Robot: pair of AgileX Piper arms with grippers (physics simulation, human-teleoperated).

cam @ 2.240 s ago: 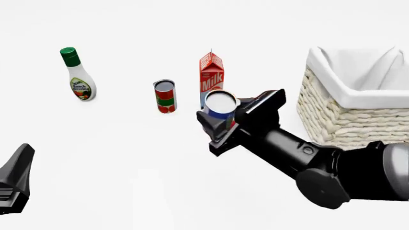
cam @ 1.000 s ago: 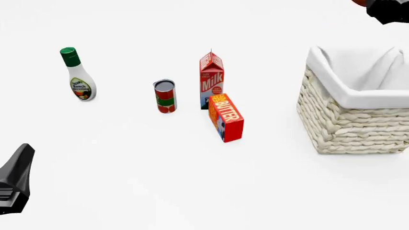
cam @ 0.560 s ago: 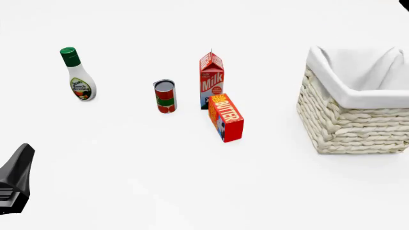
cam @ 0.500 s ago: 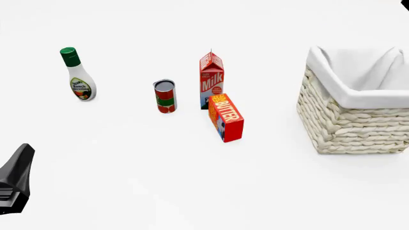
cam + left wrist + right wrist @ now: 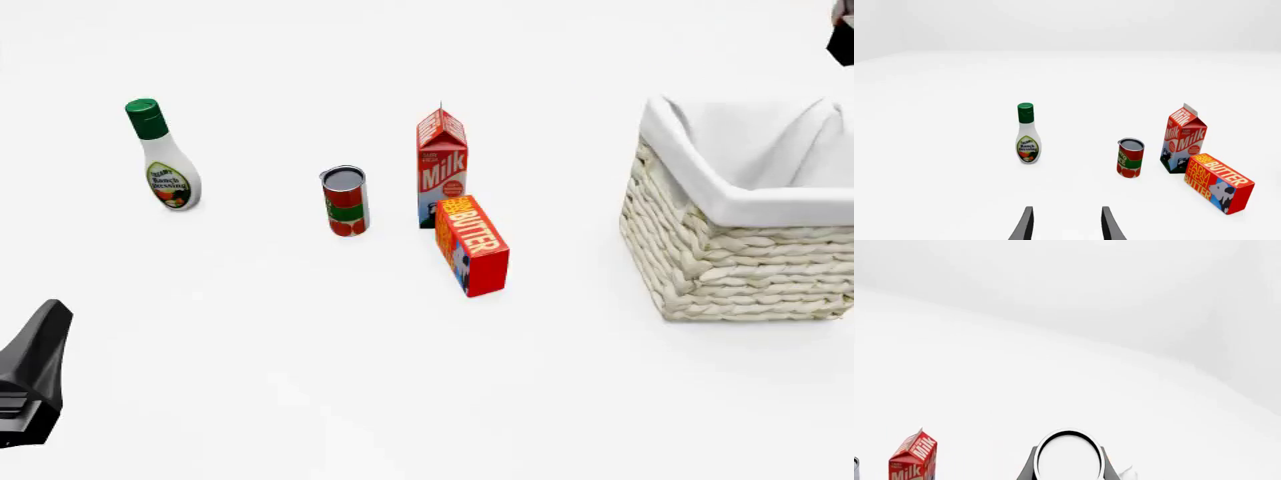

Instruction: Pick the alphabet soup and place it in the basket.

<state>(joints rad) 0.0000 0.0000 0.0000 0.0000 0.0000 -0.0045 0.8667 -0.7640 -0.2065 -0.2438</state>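
Note:
In the right wrist view my right gripper (image 5: 1067,466) is shut on the alphabet soup (image 5: 1067,452); only the can's silver-white top shows between the fingers (image 5: 1029,469), held high above the table. In the front view the can is out of view, and only a black bit of the right arm (image 5: 843,42) shows at the top right edge, above the basket (image 5: 747,208). The basket is cream wicker with a white cloth lining and stands at the right. My left gripper (image 5: 1066,227) is open and empty, low at the near left (image 5: 30,375).
A ranch dressing bottle (image 5: 166,160) stands far left. A can with a red and green label (image 5: 344,202), a milk carton (image 5: 442,165) and a butter box (image 5: 471,245) stand mid-table. They also show in the left wrist view: bottle (image 5: 1027,135), can (image 5: 1129,159), carton (image 5: 1183,140), box (image 5: 1217,182).
My right arm lifted the alphabet soup from beside the milk carton, up and right out of the front view. A bit of the arm now shows again at the top right. The left arm stayed still.

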